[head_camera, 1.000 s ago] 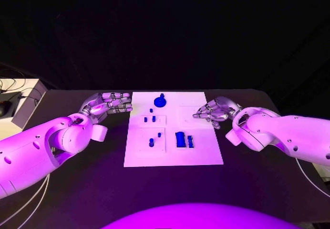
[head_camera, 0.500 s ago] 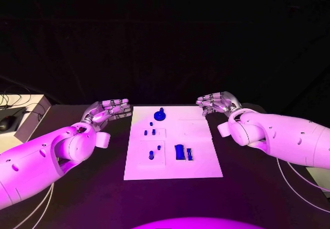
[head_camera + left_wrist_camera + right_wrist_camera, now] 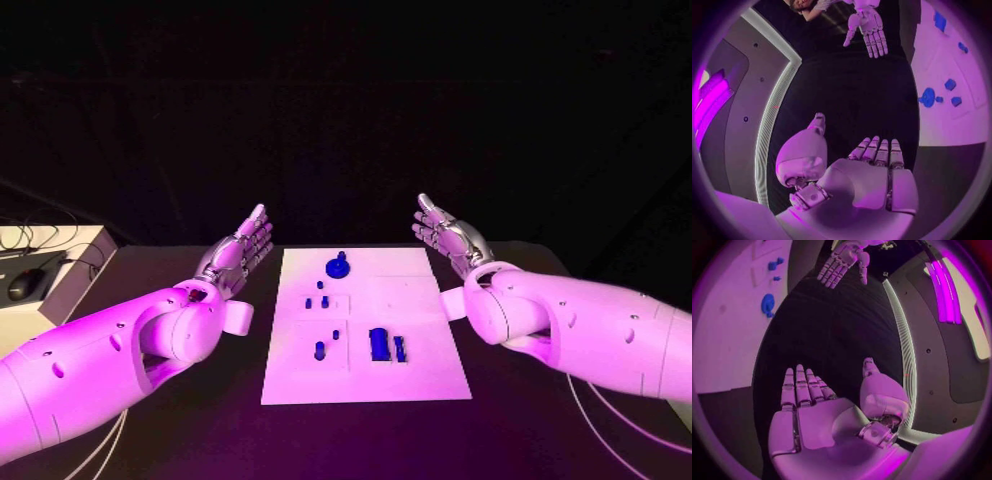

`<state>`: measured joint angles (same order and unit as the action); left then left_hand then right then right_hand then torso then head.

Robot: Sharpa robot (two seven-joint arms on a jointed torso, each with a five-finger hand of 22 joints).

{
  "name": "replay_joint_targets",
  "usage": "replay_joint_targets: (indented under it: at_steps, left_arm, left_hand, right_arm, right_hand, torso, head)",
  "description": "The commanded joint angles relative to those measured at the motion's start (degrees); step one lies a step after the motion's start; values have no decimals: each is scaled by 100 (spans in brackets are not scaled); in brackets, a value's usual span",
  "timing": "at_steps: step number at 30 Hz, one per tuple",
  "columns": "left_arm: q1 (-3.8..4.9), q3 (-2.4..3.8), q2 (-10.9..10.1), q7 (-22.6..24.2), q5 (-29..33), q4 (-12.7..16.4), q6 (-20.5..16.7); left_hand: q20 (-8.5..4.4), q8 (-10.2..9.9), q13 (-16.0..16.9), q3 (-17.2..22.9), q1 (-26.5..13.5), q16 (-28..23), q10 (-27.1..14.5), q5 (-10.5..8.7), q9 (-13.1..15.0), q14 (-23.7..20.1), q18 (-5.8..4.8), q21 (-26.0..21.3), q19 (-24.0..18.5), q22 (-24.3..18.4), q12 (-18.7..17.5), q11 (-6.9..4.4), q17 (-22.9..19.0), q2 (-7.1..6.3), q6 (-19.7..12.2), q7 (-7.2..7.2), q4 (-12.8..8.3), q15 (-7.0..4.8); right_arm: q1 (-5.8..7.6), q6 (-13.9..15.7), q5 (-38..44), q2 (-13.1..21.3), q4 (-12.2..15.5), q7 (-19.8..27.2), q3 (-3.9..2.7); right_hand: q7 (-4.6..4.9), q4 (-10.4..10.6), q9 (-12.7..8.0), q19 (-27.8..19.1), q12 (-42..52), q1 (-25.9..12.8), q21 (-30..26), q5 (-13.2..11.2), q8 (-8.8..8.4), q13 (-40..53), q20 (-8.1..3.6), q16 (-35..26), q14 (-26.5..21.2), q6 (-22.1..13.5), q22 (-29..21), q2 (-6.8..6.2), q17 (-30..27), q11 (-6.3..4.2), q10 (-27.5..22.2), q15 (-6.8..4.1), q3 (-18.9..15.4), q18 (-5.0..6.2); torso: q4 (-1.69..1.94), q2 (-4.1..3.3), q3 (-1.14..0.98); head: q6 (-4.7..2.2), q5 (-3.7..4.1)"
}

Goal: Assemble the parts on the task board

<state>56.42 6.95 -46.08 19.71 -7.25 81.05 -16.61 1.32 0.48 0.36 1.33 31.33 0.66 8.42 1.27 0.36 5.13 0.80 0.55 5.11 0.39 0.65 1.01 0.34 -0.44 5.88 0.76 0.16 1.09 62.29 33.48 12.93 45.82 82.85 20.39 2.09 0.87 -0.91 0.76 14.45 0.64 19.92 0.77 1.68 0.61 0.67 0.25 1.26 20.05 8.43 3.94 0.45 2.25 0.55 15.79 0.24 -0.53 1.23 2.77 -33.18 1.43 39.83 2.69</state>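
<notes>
Nearest to you, the white rectangular task board (image 3: 365, 375) lies flat in the middle of the black table (image 3: 534, 420). On it, the tall blue block parts (image 3: 385, 345) stand at the near right, small blue peg parts (image 3: 326, 345) sit left of them, and the round blue part (image 3: 338, 267) rests at the far end. Farther out, your left hand (image 3: 240, 250) and right hand (image 3: 444, 231) are raised at each side of the board, fingers straight and spread, holding nothing. Probably they stand apart so the board stays free; whether the parts are already assembled, you cannot tell.
</notes>
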Motion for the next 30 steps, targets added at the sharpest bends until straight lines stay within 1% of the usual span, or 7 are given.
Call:
replay_joint_targets:
  at_steps: [1, 3, 6, 10, 12, 17, 30]
  left_arm:
    - [89, -121, 43, 427, 281, 215, -1004]
    - [163, -270, 68, 578, 396, 390, -1457]
    - [238, -422, 94, 732, 513, 569, -1919]
    - [320, -587, 121, 899, 641, 763, -2421]
    - [344, -636, 129, 948, 679, 820, -2570]
    - [374, -695, 139, 1008, 725, 890, -2750]
    - [374, -695, 139, 1008, 725, 890, -2750]
  left_hand:
    - [-132, -48, -36, -133, -3133, -66, -842, -127, -36, -513, -80, -55, -511, -39, -65, -101, -34, 44, -588, -76, -16, -109]
    - [-132, -48, -36, -133, -3133, -66, -842, -127, -36, -513, -80, -55, -511, -39, -65, -101, -34, 44, -588, -76, -16, -109]
    - [-132, -48, -36, -133, -3133, -66, -842, -127, -36, -513, -80, -55, -511, -39, -65, -101, -34, 44, -588, -76, -16, -109]
    - [-132, -48, -36, -133, -3133, -66, -842, -127, -36, -513, -80, -55, -511, -39, -65, -101, -34, 44, -588, -76, -16, -109]
    - [-132, -48, -36, -133, -3133, -66, -842, -127, -36, -513, -80, -55, -511, -39, -65, -101, -34, 44, -588, -76, -16, -109]
    - [-132, -48, -36, -133, -3133, -66, -842, -127, -36, -513, -80, -55, -511, -39, -65, -101, -34, 44, -588, -76, -16, -109]
    - [-132, -48, -36, -133, -3133, -66, -842, -127, -36, -513, -80, -55, -511, -39, -65, -101, -34, 44, -588, -76, -16, -109]
  right_arm:
    - [-89, 691, -831, -51, 310, 642, -78]
    - [-149, 871, -1054, -81, 503, 786, -141]
    - [-194, 1008, -1224, -104, 650, 896, -189]
    - [-213, 1064, -1293, -113, 710, 941, -209]
    - [-213, 1064, -1293, -113, 710, 941, -209]
    - [-213, 1064, -1293, -113, 710, 941, -209]
    - [-213, 1064, -1293, -113, 710, 941, -209]
  right_hand:
    - [-87, 91, -76, -1445, -64, -1992, -77, -168, -61, -67, -25, -126, -2005, -843, -394, -45, -225, -55, -1579, -24, 53, -123]
    - [-87, 91, -76, -1445, -64, -1992, -77, -168, -61, -67, -25, -126, -2005, -843, -394, -45, -225, -55, -1579, -24, 53, -123]
    - [-87, 91, -76, -1445, -64, -1992, -77, -168, -61, -67, -25, -126, -2005, -843, -394, -45, -225, -55, -1579, -24, 53, -123]
    - [-87, 91, -76, -1445, -64, -1992, -77, -168, -61, -67, -25, -126, -2005, -843, -394, -45, -225, -55, -1579, -24, 53, -123]
    - [-87, 91, -76, -1445, -64, -1992, -77, -168, -61, -67, -25, -126, -2005, -843, -394, -45, -225, -55, -1579, -24, 53, -123]
    - [-87, 91, -76, -1445, -64, -1992, -77, -168, -61, -67, -25, -126, -2005, -843, -394, -45, -225, -55, -1579, -24, 53, -123]
    - [-87, 91, -76, -1445, -64, -1992, -77, -168, -61, -67, -25, -126, -2005, -843, -394, -45, -225, -55, -1579, -24, 53, -123]
  torso:
    - [-165, 119, -85]
    - [-217, 157, -112]
    - [-258, 186, -133]
    - [-277, 200, -143]
    - [-277, 200, -143]
    - [-277, 200, -143]
    - [-277, 200, -143]
  head:
    - [-292, -144]
    - [-409, -202]
    - [-501, -248]
    - [-545, -269]
    - [-545, -269]
    - [-545, -269]
    - [-545, -269]
